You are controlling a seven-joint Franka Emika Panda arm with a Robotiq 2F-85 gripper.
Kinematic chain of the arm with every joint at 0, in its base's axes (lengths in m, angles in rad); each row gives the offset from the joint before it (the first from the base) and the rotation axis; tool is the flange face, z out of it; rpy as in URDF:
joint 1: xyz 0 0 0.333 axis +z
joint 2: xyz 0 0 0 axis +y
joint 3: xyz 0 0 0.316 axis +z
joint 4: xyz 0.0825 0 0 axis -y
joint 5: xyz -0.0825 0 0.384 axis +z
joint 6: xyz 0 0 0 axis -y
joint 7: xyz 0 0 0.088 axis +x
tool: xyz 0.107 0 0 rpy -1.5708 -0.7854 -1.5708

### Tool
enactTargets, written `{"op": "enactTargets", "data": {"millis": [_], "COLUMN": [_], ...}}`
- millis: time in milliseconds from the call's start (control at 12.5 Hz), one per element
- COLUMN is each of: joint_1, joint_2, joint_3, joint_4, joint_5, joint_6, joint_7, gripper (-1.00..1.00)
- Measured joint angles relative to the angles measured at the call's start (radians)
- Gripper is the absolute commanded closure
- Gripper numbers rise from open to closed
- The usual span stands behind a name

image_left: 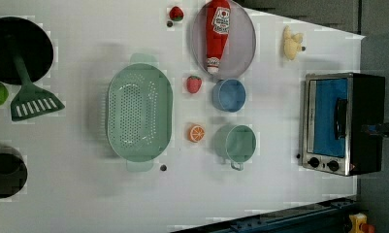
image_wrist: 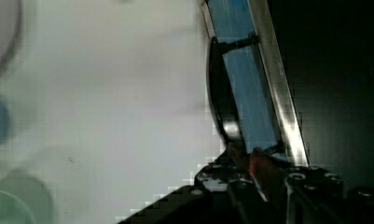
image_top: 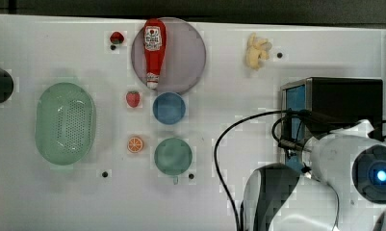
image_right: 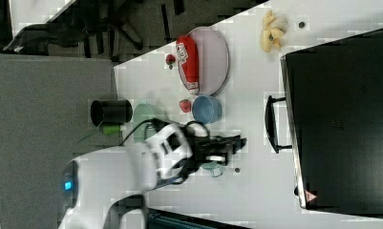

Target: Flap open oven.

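Note:
The oven (image_top: 342,98) is a black box with a silver front frame, standing at the top view's right. Its blue glass door (image_left: 330,116) lies flush in the frame, shut, with a dark bar handle (image_left: 341,118) across it and two knobs (image_left: 323,163) beside it. My gripper (image_wrist: 247,156) hovers just off one end of the handle (image_wrist: 220,93), fingers a narrow gap apart with nothing between them. In the right view the gripper (image_right: 240,142) points at the handle (image_right: 270,125) with a short stretch of table between them. In the top view the arm covers part of the oven's front.
Left of the oven in the top view are a green cup (image_top: 173,156), a blue bowl (image_top: 169,108), a plate (image_top: 186,62) bearing a ketchup bottle (image_top: 154,50), a green colander (image_top: 65,122), toy fruit (image_top: 133,98) and bananas (image_top: 257,50). A black cable (image_top: 224,144) loops by the arm.

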Motion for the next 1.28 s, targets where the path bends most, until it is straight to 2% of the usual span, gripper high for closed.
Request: {"op": "enactTargets", "data": {"millis": [240,640,1280], "joint_1": [-0.011,-0.012,-0.017], "joint_2": [0.097,0.235,0.292], "joint_3": [-0.022,-0.03,-0.038], "joint_4": [-0.01,-0.012,-0.012], "joint_5": [-0.004,0.006,0.002], "joint_6": [0.131,0.211,0.292], "joint_7": [-0.093,-0.165,-0.179], "gripper": [0.65,0.65,0.65]}}
